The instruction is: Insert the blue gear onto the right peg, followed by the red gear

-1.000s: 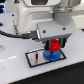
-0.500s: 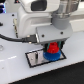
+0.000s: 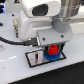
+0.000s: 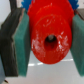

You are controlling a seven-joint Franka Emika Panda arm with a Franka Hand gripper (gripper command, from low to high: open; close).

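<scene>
Resting on the white counter (image 3: 12,72), the black-bordered white plate (image 3: 34,58) serves as the landmark for everything else in the exterior view. Its bare white face shows toward the exterior view's left end, and a pin stands on that part, visible as a small dark upright shape. Toward the plate's other end, on the exterior view's right, the blue gear (image 3: 52,57) lies flat on the plate, its rim showing as a bright blue band. Directly above the blue gear, and touching or very nearly touching it, sits the red gear (image 3: 52,50); whether the two are fully in contact cannot be told. The right peg is hidden under the gears and the arm. The white arm (image 3: 42,17) reaches down from above the plate, with a dark cable (image 3: 15,41) running across in front of it.

From the wrist view, the hand (image 4: 49,42) is clenched on the red gear (image 4: 50,35): one teal pad (image 4: 22,42) presses on each side of the red disc. A dark hole (image 4: 50,39) sits in the middle of the gear's raised hub, and a sliver of blue (image 4: 29,4) shows beyond the red rim.
</scene>
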